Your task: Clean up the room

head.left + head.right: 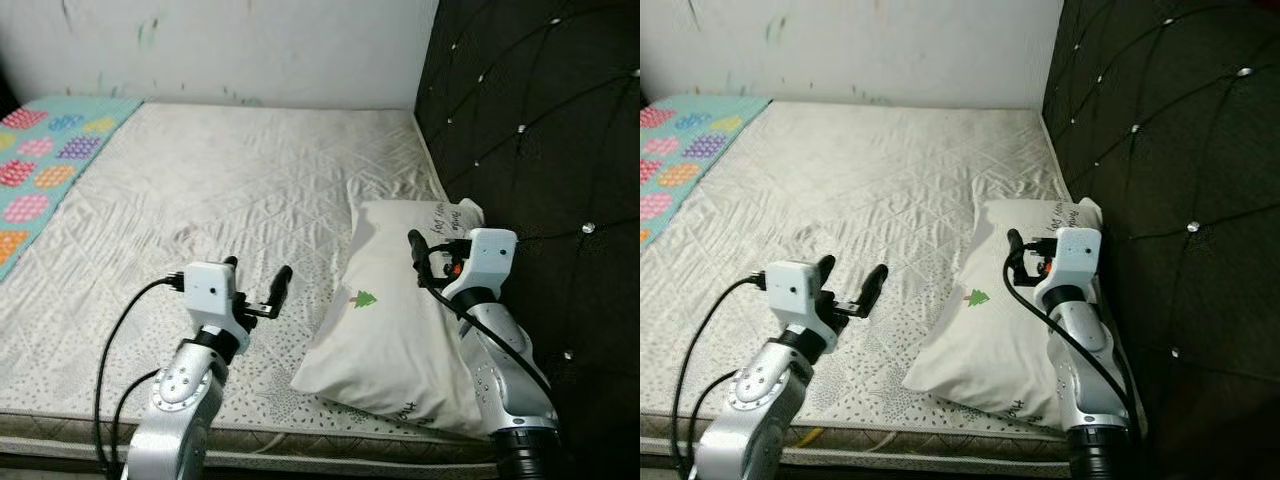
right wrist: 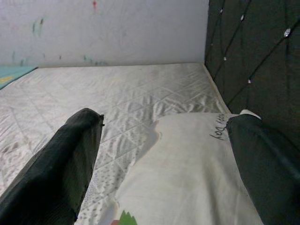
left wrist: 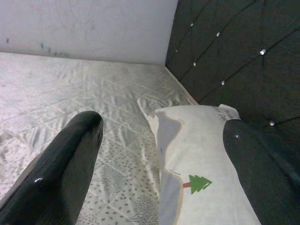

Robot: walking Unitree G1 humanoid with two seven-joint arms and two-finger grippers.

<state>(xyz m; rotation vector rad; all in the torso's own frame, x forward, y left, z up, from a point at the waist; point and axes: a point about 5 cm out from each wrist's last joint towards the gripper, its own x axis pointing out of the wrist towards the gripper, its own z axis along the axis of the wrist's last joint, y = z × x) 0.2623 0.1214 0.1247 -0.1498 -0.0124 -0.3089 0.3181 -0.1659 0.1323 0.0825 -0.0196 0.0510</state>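
A white pillow (image 1: 395, 330) with a small green tree print (image 1: 362, 298) lies on the right side of the mattress (image 1: 230, 190), against the black headboard. My right gripper (image 1: 432, 245) hovers open over the pillow's far end, with nothing between its fingers; in the right wrist view the pillow (image 2: 187, 159) lies just below the spread fingers. Over the bare mattress to the left of the pillow, my left gripper (image 1: 258, 268) is open and empty, pointing toward the pillow's (image 3: 201, 159) left edge.
A black tufted headboard (image 1: 540, 120) with studs runs along the right side. A light wall (image 1: 250, 40) closes off the far end of the bed. A turquoise blanket with coloured patches (image 1: 40, 160) covers the far left. The mattress's front edge is right below my arms.
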